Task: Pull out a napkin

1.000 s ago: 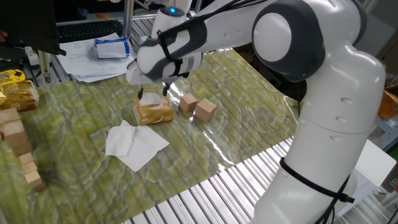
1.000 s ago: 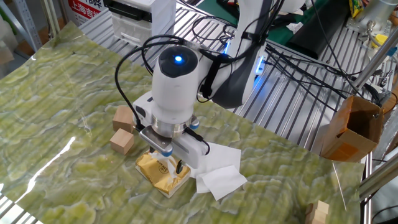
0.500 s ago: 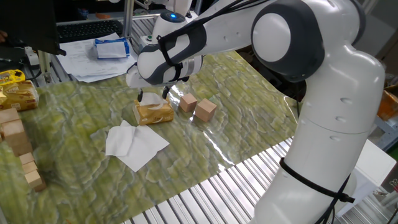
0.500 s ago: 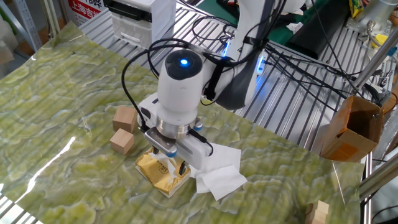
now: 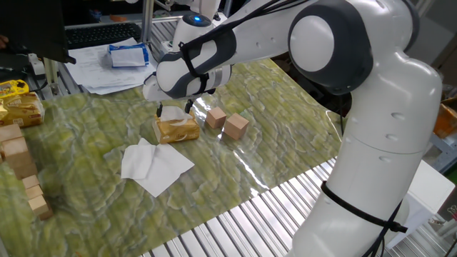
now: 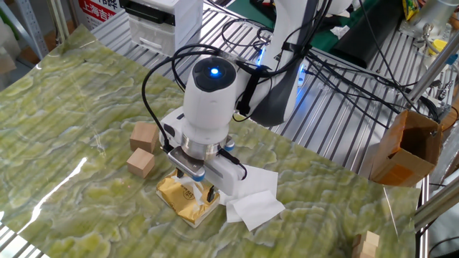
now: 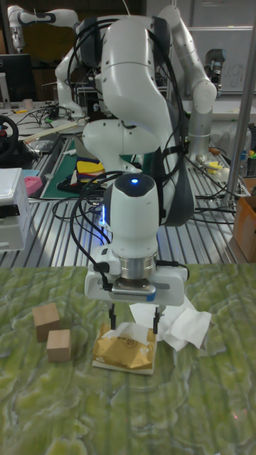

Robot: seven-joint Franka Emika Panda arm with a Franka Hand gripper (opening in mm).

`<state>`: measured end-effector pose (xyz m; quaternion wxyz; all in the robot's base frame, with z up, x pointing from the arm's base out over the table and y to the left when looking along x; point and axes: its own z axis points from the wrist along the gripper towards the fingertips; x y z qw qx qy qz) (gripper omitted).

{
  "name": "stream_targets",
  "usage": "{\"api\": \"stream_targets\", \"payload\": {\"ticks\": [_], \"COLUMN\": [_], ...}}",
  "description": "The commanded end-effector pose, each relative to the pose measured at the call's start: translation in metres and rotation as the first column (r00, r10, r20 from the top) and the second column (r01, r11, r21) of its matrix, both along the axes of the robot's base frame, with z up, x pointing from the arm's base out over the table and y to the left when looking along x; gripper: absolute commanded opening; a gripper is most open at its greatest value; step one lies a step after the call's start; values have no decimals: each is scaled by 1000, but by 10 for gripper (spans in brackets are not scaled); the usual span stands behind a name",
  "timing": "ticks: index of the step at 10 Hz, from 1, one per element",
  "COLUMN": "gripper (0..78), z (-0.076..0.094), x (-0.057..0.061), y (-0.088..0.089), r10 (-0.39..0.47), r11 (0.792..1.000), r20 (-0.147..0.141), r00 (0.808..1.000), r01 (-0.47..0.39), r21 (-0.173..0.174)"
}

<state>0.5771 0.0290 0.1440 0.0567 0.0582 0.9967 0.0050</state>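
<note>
The table was covered by a green marbled cloth (image 5: pixel 107 207), metal slats (image 5: pixel 235 221) were seen around it, and the gripper (image 7: pixel 133 319) was held spread over the golden-yellow pack (image 7: pixel 126 351).

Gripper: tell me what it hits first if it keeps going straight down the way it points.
Probably the white napkin sticking up from the golden-yellow pack. The gripper points straight down with its fingers astride that tuft; the pack and table lie just below. Exact depth is unclear.

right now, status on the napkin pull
Gripper open, straddling the pack. Napkin tuft poking up between fingers, not pinched. Loose napkins alongside, nothing blocking.
</note>
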Motion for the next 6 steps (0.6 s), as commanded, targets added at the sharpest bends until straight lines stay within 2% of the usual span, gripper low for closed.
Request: {"api": "stream_targets", "payload": {"ticks": [1,4,5,6], "gripper": [775,775,13,13], "z": [1,1,1,1], "x": [2,4,4,4], "y": [-6,-7,-7,-7], "r10": [26,27,27,27], "r11": [1000,1000,1000,1000], "r20": [6,5,6,6], "r00": [1000,1000,1000,1000], "r01": [-26,-27,-26,-26], "r21": [-2,-3,-3,-3]}}
